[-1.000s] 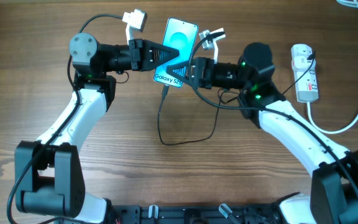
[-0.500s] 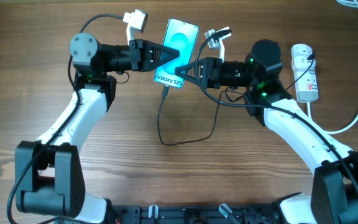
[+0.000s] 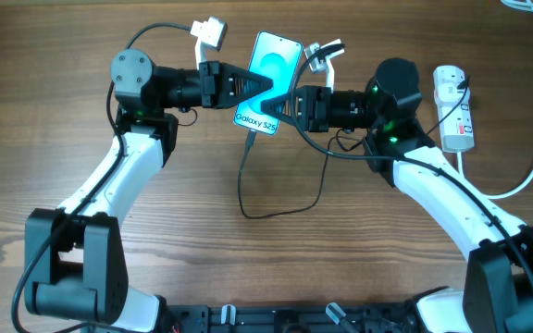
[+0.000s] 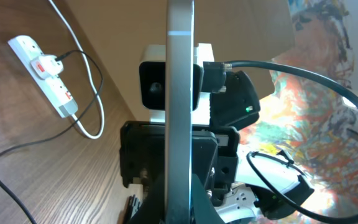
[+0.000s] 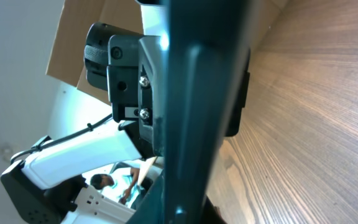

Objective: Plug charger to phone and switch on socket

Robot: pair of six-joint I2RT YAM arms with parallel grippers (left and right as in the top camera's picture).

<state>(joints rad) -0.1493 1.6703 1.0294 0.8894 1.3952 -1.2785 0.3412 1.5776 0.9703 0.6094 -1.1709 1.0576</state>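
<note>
Low in the centre of the overhead frame, the cable [image 3: 241, 199] lies in a slack loop on the table [image 3: 340, 268]. One end climbs to the lower edge of the phone [image 3: 271, 65]. It appears to be seated there, though the joint is too small to confirm.

Above the loop, at upper centre, your two arms meet over the phone. The left gripper [image 3: 259, 90] is pinched on its left edge, and its wrist camera sees the handset edge-on, gripped square. The right gripper [image 3: 283, 102] is pressed together at the opposite, lower-right edge, apparently gripping the phone as well. Its own camera shows a dark slab down the middle of the view.

At the upper right of the frame sits the socket [image 3: 455, 116], a plug already in it, well apart from both hands.

With two hands on one handset, move them together or not at all, since twisting could lever the connector out. Keep the loop slack. Let one hand go only when the other holds firmly, lower the phone flat, then send the right arm, the one nearer the socket, to its switch.
</note>
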